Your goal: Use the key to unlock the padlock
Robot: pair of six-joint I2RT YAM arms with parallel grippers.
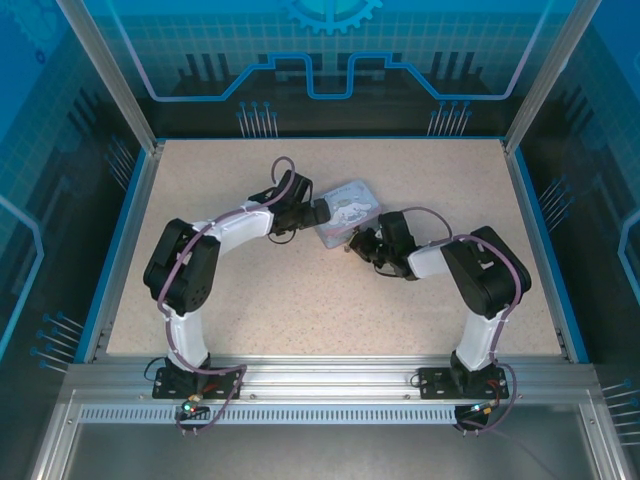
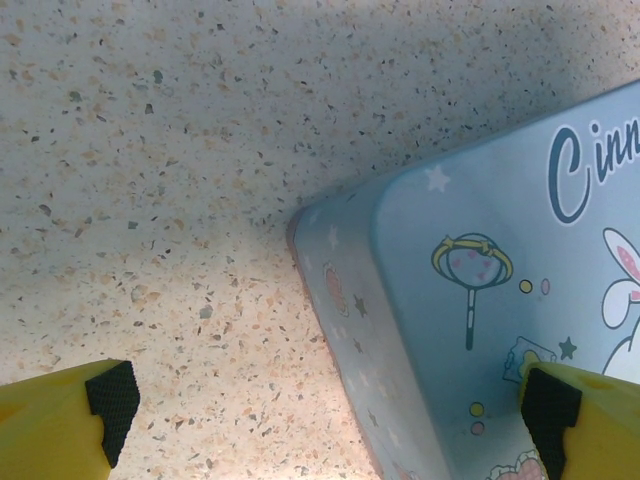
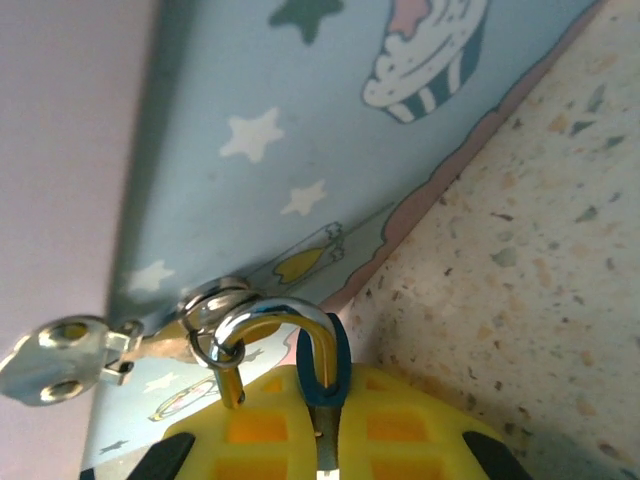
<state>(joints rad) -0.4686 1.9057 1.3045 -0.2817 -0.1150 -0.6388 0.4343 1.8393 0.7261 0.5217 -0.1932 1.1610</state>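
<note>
— Right gripper first: do we have hold of anything?

— We do. Its yellow fingers are pressed together on the small padlock, the one with a teal-edged body and a silvery curved shackle. The body is mostly buried between them.

— Where does that sit?

— Against a side wall of the pale blue cartoon-printed tin box, low by the speckled beige tabletop. The shackle loops through the tin's small metal hasp.

— Which way does it lie from us?

— Straight ahead of the fingertips. The shackle's legs run along the line of the fingers, from the grip toward the hasp. We judge that the keyhole end points back into the grip (so it is covered for now).

— And the key?

— We cannot pick it out for sure. A slim brassy pin hangs from a thin wire ring just beside the shackle; whether that is the key, we cannot tell.

— The other arm?

— Seen from above, the left gripper is at the tin's left end. Its wrist view shows the black pads wide apart, the tin's corner between them, holding nothing. Our right arm is the nearer one to the lock; we reckon the left would have to bring the key in.
</note>
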